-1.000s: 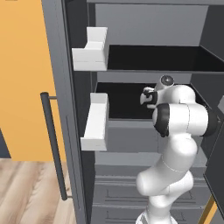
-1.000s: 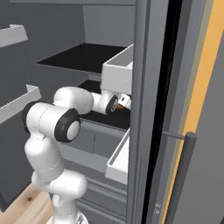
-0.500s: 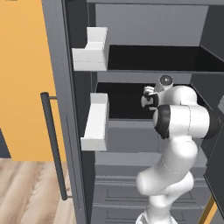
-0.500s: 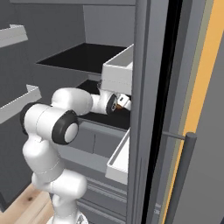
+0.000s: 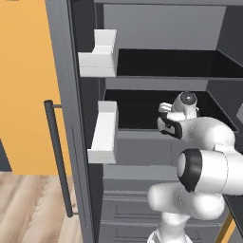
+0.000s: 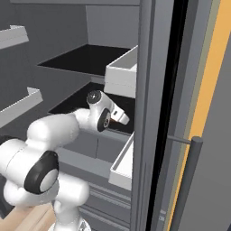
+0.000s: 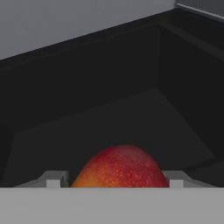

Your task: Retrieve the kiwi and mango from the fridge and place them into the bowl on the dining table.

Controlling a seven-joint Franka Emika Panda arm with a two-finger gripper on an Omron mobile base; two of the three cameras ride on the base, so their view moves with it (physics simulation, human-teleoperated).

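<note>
Mango held between the widely spread fingertips of the gripper, in front of the black shelf of the fridge; smooth skin, red on top, orange lower left

The mango is a smooth oval fruit, red over its upper surface and shading to orange-yellow at its lower left edge, held low in the hand view in front of a black inner shelf. The fridge is dark grey with its doors standing open, exposing black shelves, grey inner walls, white door bins on both sides and a long vertical bar handle on each door.
</note>
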